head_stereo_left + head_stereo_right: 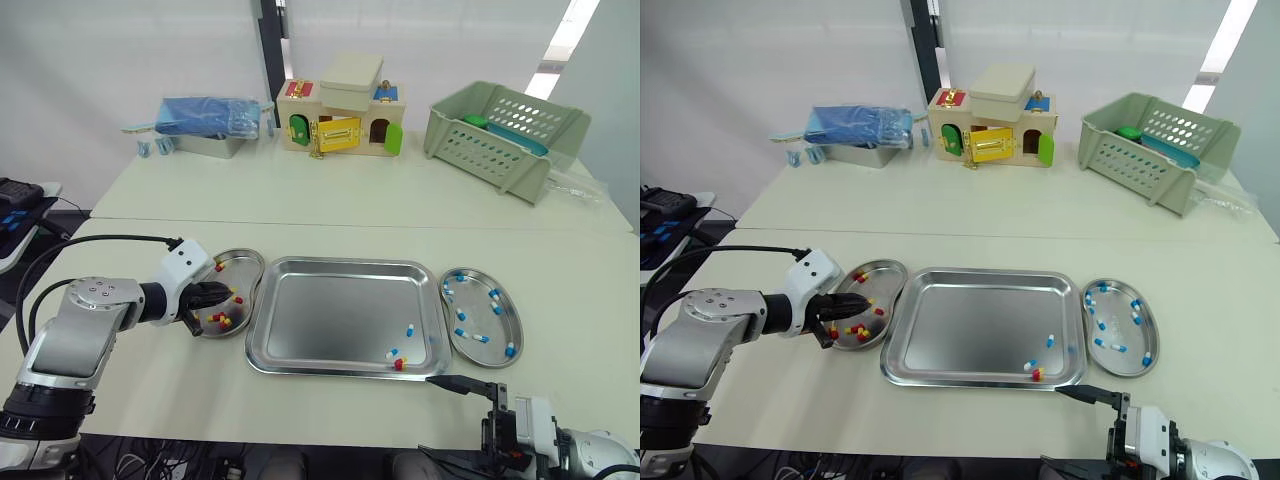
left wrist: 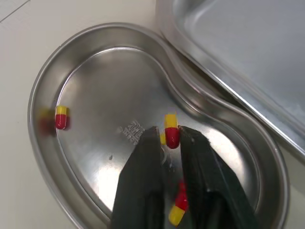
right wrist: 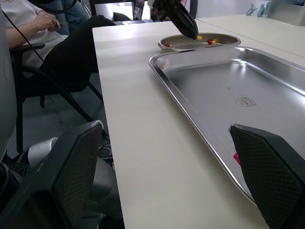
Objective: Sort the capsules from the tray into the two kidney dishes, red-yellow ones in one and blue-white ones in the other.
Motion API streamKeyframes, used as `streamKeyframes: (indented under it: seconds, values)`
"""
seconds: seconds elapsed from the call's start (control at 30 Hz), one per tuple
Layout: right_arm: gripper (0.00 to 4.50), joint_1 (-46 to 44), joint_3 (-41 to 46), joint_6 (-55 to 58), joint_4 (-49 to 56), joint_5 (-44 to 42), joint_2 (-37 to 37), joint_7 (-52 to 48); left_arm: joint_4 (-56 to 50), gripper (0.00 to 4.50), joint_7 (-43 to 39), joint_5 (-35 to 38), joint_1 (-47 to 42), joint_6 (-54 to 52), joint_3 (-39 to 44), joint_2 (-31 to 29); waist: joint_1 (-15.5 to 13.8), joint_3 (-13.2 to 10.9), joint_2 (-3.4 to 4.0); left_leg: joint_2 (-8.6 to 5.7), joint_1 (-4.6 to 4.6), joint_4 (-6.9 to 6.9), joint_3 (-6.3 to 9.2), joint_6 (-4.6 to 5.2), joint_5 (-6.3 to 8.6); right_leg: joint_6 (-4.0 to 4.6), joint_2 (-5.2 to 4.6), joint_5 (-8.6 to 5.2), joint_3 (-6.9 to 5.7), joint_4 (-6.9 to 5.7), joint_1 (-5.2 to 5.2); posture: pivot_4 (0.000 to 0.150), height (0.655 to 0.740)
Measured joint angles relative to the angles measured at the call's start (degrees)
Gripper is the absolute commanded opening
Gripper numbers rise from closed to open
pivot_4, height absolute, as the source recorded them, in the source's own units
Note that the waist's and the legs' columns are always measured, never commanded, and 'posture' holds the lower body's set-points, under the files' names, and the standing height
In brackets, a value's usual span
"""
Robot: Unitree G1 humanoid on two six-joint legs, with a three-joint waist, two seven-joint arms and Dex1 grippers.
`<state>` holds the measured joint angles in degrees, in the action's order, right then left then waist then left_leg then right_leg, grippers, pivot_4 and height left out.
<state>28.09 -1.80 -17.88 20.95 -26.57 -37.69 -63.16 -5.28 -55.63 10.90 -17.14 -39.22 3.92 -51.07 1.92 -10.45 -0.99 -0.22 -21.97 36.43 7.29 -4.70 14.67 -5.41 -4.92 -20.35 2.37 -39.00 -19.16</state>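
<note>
Red-yellow capsule (image 2: 171, 122) sits nipped between the nearly closed tips of the left claw (image 2: 170, 131) over the kidney dish (image 2: 71, 71) just left of the tray (image 1: 340, 268). The right claw (image 3: 164, 129) gapes wide and empty at the tray's near-right corner.

Two cream tables (image 1: 330, 195) stand edge to edge, their seam running just beyond the left gripper (image 1: 228, 297). Far ahead of it, behind the back table, rises a plain white wall (image 1: 120, 50), split by a dark upright post (image 1: 270, 45). High up and well off to the gripper's right slants a bright strip of light (image 1: 570, 40). Below the table edge by that gripper lie grey floor (image 3: 57, 129) and a black chair (image 3: 23, 47).
</note>
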Motion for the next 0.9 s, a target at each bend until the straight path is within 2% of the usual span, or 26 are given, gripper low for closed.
streamKeyframes:
  seconds: [0.3, 0.33, 0.57, 0.7, 0.9]
  values:
    - [4.5, 0.04, 0.24, 0.38, 0.0, 0.03, 0.59, 0.72, 2.65, 4.35, -0.04, 0.01, -1.29, 2.54, -1.23, 0.0, 0.02, 0.0, 0.0, 0.0, 0.01, 0.0, -0.01, 0.0, 0.0, 0.0, 0.0, 0.0, 0.0, -0.01, 0.0, 0.15, 0.74]
    - [4.5, 0.08, 0.5, 0.62, 0.0, 0.01, 0.59, 0.77, 3.11, 4.47, -0.05, 0.0, -1.32, 2.7, -1.23, -0.04, 0.03, 0.0, 0.0, 0.0, 0.01, 0.0, -0.01, 0.0, 0.0, 0.0, 0.0, 0.0, 0.01, -0.01, 0.0, 0.15, 0.74]
    - [4.5, 0.98, 3.68, 4.56, 1.93, -2.98, -0.18, 2.21, 3.85, 4.47, -1.84, 3.23, -1.19, 3.76, 0.63, -0.43, 0.1, 0.0, 0.0, 0.01, 0.0, 0.0, -0.01, 0.0, 0.0, 0.0, 0.0, 0.0, 0.01, -0.02, -0.01, 0.15, 0.74]
    - [4.5, 3.26, 9.59, 9.64, 5.3, -6.08, -3.15, 3.83, 4.67, 4.47, -4.58, 6.8, 0.3, 4.35, 7.08, -3.89, 0.26, 0.0, 0.01, 0.02, 0.02, -0.04, -0.02, 0.0, 0.0, 0.0, 0.01, 0.0, 0.03, -0.02, -0.03, 0.15, 0.74]
    - [4.5, 8.48, 21.98, 20.38, 8.32, -13.1, -6.42, 7.03, 9.9, 4.47, -8.59, 8.28, 8.52, 8.81, 17.51, -8.68, 0.29, 0.0, 0.0, 0.03, 0.03, -0.08, -0.09, 0.01, 0.0, 0.01, 0.0, 0.0, 0.06, 0.0, -0.02, 0.15, 0.74]
